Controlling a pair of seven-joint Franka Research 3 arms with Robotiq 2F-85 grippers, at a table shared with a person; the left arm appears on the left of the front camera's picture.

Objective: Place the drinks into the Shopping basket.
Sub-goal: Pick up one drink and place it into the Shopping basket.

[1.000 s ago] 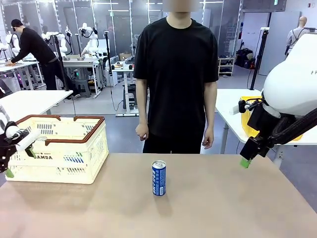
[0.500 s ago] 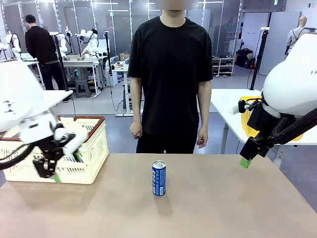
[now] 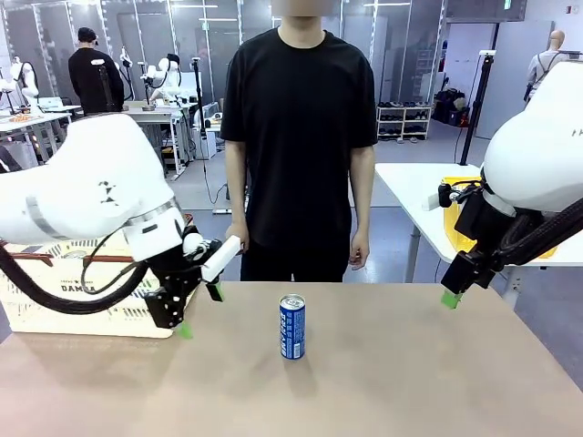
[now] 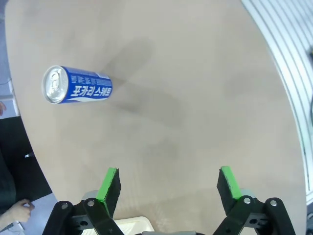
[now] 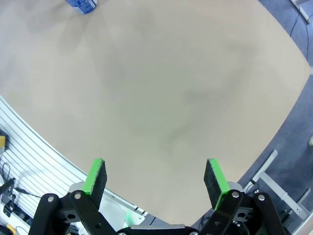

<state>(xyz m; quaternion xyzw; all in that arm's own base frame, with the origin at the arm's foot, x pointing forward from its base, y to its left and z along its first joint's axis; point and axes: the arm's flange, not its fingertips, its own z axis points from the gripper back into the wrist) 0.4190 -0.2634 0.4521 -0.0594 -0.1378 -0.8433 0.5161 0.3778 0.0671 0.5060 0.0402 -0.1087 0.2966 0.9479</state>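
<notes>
One blue drink can [image 3: 291, 327] with white lettering and a silver top stands upright at the middle of the table. My left gripper [image 3: 200, 311] hangs open above the table, left of the can and apart from it. In the left wrist view the can [image 4: 78, 90] lies ahead to the upper left of the open gripper [image 4: 168, 178], nothing between the pads. The cream Shopping basket [image 3: 55, 278] sits at the table's left end, largely hidden behind my left arm. My right gripper [image 3: 451, 299] hovers open and empty at the right edge, also open in its wrist view [image 5: 155, 171].
A person in a black T-shirt [image 3: 301, 137] stands at the far edge behind the can, hands down. A bright yellow basket [image 3: 455, 214] sits on a white side table behind my right arm. Bare tabletop [image 3: 401, 364] spreads between the can and the right gripper.
My left arm has swung right from beside the basket to just left of the can, gripper still open. The right arm has not moved. The person stepped slightly left.
</notes>
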